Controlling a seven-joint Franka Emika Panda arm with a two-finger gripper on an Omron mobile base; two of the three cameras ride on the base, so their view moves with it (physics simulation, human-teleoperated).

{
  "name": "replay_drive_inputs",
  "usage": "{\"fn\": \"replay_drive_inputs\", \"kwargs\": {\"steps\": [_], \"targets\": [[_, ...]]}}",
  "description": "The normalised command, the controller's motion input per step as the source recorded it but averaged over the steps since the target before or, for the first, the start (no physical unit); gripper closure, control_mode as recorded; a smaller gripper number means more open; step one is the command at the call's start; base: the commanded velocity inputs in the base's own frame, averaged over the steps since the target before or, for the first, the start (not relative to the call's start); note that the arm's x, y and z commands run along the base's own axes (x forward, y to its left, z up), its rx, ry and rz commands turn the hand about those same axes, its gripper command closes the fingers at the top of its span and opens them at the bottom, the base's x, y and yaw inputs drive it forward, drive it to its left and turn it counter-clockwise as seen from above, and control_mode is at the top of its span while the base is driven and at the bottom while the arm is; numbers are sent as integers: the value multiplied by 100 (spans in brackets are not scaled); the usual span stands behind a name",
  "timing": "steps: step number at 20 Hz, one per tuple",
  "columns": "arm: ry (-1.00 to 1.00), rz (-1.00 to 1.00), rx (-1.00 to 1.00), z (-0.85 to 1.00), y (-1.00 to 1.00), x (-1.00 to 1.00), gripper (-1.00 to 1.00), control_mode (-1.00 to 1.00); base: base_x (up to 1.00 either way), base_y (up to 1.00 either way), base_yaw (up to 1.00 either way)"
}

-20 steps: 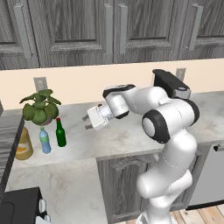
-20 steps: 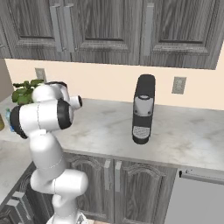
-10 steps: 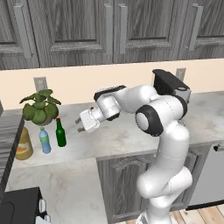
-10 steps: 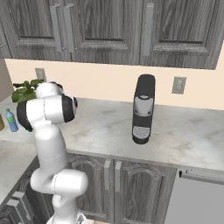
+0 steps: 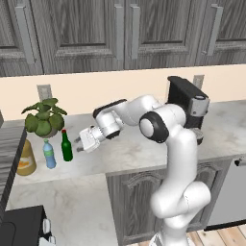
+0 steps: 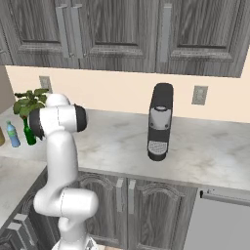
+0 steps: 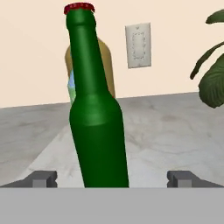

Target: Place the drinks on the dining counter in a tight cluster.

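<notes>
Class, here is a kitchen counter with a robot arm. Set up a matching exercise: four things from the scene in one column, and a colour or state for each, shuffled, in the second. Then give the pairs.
Things:
1. green bottle
2. water bottle
3. juice jug
4. gripper

Descriptions:
A. amber-orange
B. open, level with the green bottle
C. red cap
D. clear blue, between the two other drinks

Pairs: 1-C, 2-D, 3-A, 4-B
</notes>
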Motion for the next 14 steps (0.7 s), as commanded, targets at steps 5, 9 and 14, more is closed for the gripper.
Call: {"fn": "replay_drive_inputs", "kwargs": {"steps": [5, 9, 14], "targets": [[0, 0, 0, -6, 22, 2, -100, -100, 0, 0, 0], [0, 0, 0, -8, 29, 0, -100, -100, 0, 0, 0], [0, 0, 0, -13, 23, 3, -100, -100, 0, 0, 0]]}}
